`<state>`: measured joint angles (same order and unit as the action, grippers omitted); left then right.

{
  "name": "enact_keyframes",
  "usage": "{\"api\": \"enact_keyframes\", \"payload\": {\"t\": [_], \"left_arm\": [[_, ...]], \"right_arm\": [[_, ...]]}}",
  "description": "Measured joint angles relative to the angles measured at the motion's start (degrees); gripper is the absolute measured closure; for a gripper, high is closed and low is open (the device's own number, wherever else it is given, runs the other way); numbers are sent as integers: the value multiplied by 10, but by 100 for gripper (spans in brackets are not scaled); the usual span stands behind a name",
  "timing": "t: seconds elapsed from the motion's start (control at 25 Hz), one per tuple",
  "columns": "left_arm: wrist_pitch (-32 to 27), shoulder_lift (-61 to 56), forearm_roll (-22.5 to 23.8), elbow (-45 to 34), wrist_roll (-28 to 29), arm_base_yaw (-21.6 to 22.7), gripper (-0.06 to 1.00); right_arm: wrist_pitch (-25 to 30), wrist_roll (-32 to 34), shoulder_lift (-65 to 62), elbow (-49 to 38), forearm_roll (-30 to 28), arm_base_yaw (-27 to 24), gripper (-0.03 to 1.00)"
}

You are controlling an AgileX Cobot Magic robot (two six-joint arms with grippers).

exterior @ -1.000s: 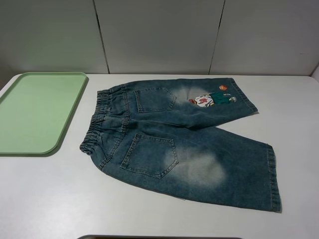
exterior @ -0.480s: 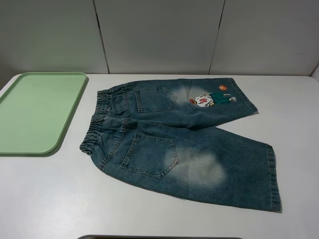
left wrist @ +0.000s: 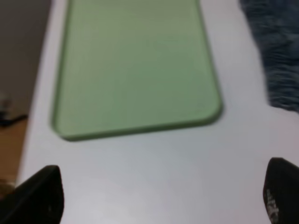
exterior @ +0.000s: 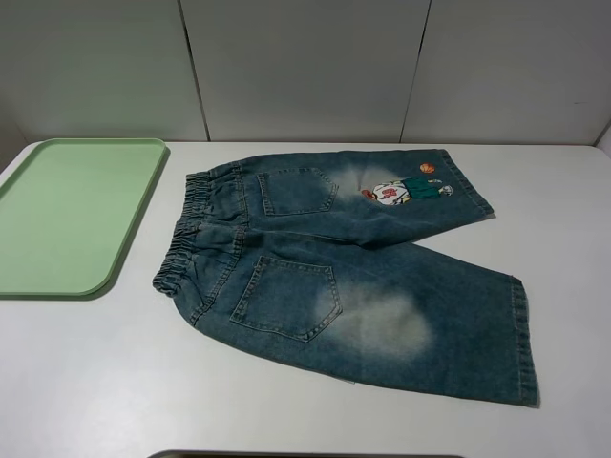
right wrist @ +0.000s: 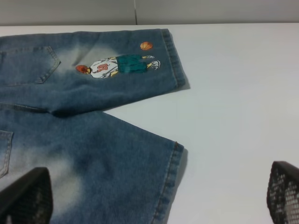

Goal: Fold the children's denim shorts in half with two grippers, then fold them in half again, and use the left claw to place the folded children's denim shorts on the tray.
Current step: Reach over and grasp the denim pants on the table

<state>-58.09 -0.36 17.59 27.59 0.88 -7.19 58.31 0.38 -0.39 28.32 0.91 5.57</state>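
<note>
No text can be read; an illegible red mark is seen on the cartoon patch (right wrist: 117,65) of the children's denim shorts (right wrist: 93,154).

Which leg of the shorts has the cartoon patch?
The far leg, nearer the back wall; its cartoon patch sits close to the hem. The near leg shows only a whitish faded spot.

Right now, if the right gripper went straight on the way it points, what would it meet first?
Probably the shorts: the near leg's hem lies straight ahead of the open right gripper. Depth is unclear, so it might land on bare table beside the hem.
</note>
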Motion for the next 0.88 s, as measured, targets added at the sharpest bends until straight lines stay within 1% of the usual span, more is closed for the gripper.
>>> {"api": "enact_keyframes", "payload": {"t": [0.08,0.2,0.44,0.52,0.56,0.6,0.68,0.72,0.8,0.88], "left_arm": [[0,0,33,0,0,0,10],[0,0,64,0,0,0,10],[3,0,65,0,-1,0,10],[3,0,39,0,-1,0,10],[3,0,39,0,-1,0,10],[3,0,20,0,0,0,10],[5,0,-32,0,-4,0,10],[14,0,-74,2,-29,-2,10],[25,0,-117,3,-73,-11,10],[34,0,-160,3,-137,-28,10]], "right_arm": [[0,0,0,0,0,0,27],[0,0,0,0,0,0,27],[0,0,0,0,0,0,27],[0,0,0,0,0,0,27],[0,0,0,0,0,0,27],[0,0,0,0,0,0,27],[0,0,0,0,0,0,27],[0,0,0,0,0,0,27],[0,0,0,0,0,0,27],[0,-4,0,0,3,0,27]]}}
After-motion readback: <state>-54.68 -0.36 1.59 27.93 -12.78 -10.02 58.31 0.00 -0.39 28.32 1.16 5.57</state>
